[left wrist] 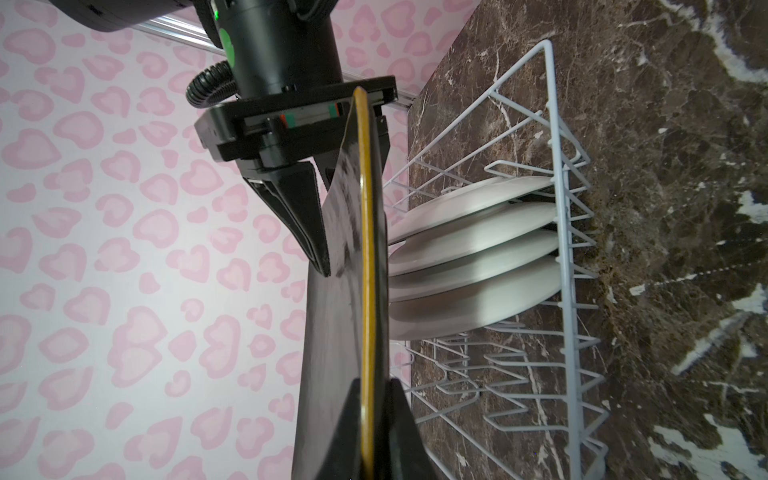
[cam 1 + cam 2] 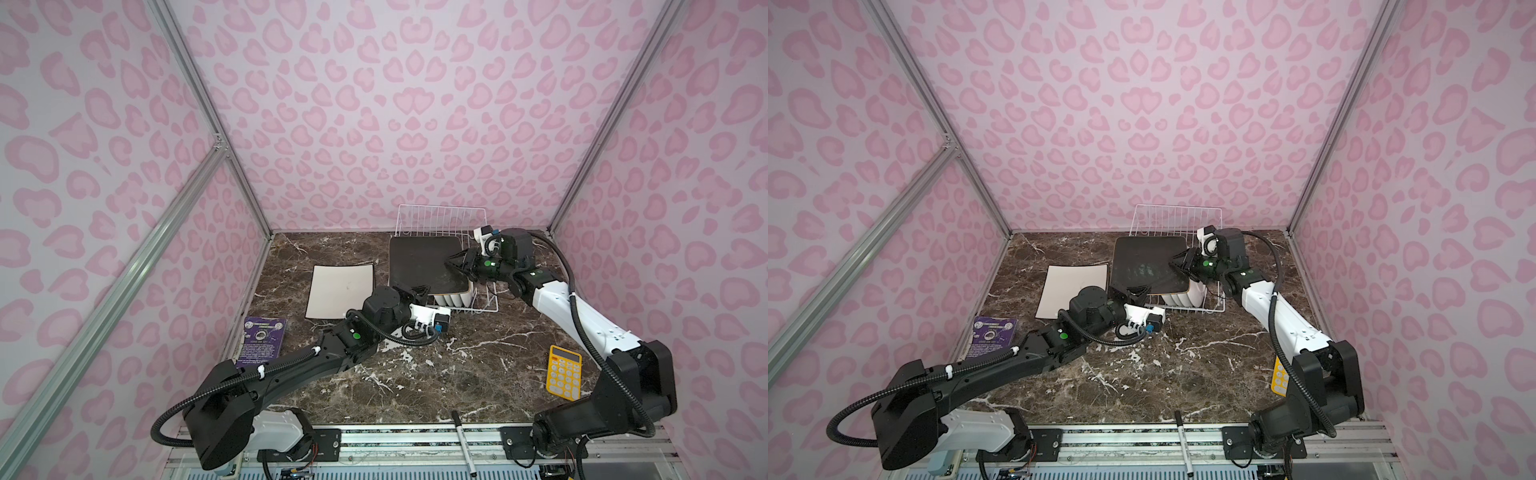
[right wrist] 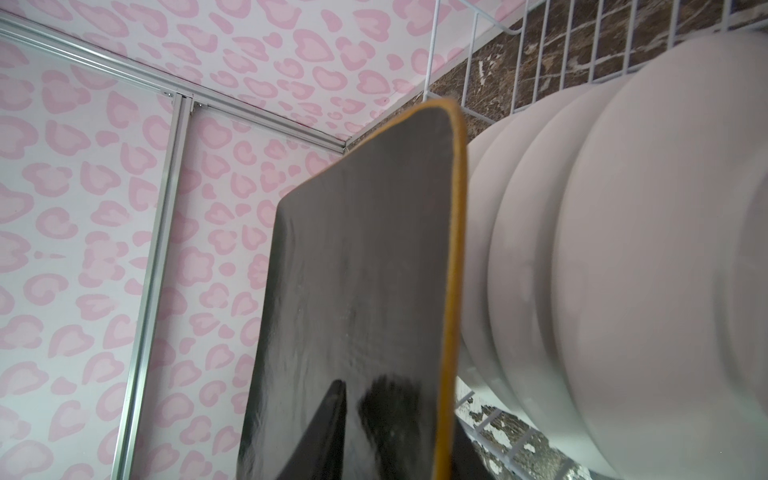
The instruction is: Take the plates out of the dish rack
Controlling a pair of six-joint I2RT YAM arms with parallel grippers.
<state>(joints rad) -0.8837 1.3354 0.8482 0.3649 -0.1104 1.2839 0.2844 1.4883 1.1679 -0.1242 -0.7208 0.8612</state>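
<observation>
Dark plate point(image 2: 428, 266), square and glazed, held over the rack point(image 2: 440, 216) with a gripper at each side.

Left gripper point(image 2: 413, 292) was clamped on the near rim. Right gripper point(image 2: 451, 264) sat astride the opposite rim with jaws narrow and one finger point(image 1: 299, 216) against the dark face; whether it had clamped could not be told. The dark plate hung tilted above four round plates point(image 1: 478, 249) standing on edge in the rack. A white plate point(image 2: 340, 291) lay flat on the desk point(image 2: 457, 374) just beside the rack. The dark plate was judged stiff, weighty for its thinness, glossy and so slippery, and liable to chip against rack or desk. It was best taken at mid-rim on opposite sides, with pads well onto the face.
</observation>
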